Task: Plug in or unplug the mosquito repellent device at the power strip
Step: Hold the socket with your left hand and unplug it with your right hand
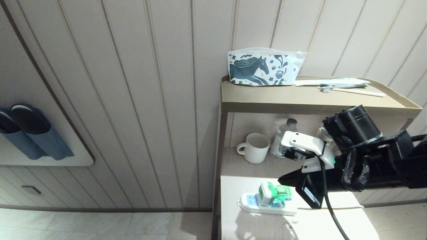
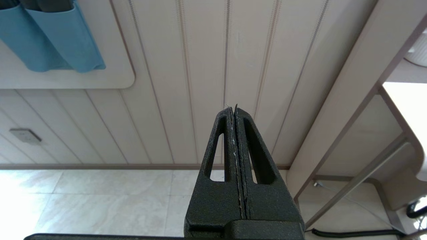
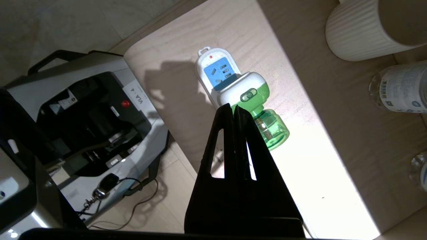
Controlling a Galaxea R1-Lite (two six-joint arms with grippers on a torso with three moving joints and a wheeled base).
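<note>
I have the right gripper (image 1: 287, 180) at lower right of the head frame, arm coming in from the right edge, black fingers pressed together with nothing between them, tips just right of the mosquito repellent device (image 1: 274, 194). That device sits at bottom centre of the head frame, white-green head plugged onto the power strip (image 1: 263, 204), green bottle pointing right toward the gripper. The strip lies flat on the pale lower shelf (image 1: 253, 223), one light-blue socket face free at its left end. In the right wrist frame the closed fingertips (image 3: 234, 110) sit mid-frame right at the device (image 3: 248, 96); whether they touch it I cannot tell. The strip (image 3: 215, 66) shows above it with a blue socket and a small red dot. A ribbed white mug (image 1: 254, 147) stands centre-right on the shelf behind, a clear water bottle (image 1: 282, 138) just right of it, partly hidden by the arm. On the top shelf (image 1: 300, 100), upper right, there is a horse-print pouch (image 1: 262, 68) and a toothbrush (image 1: 343, 86) beside it. Blue slipper holders (image 1: 31, 138) hang at mid-left on the panelled wall. The left gripper (image 2: 235, 110) shows only in its wrist frame, centre-bottom, jaws fully together and empty, facing the wall above the tiled floor (image 2: 100, 203).
</note>
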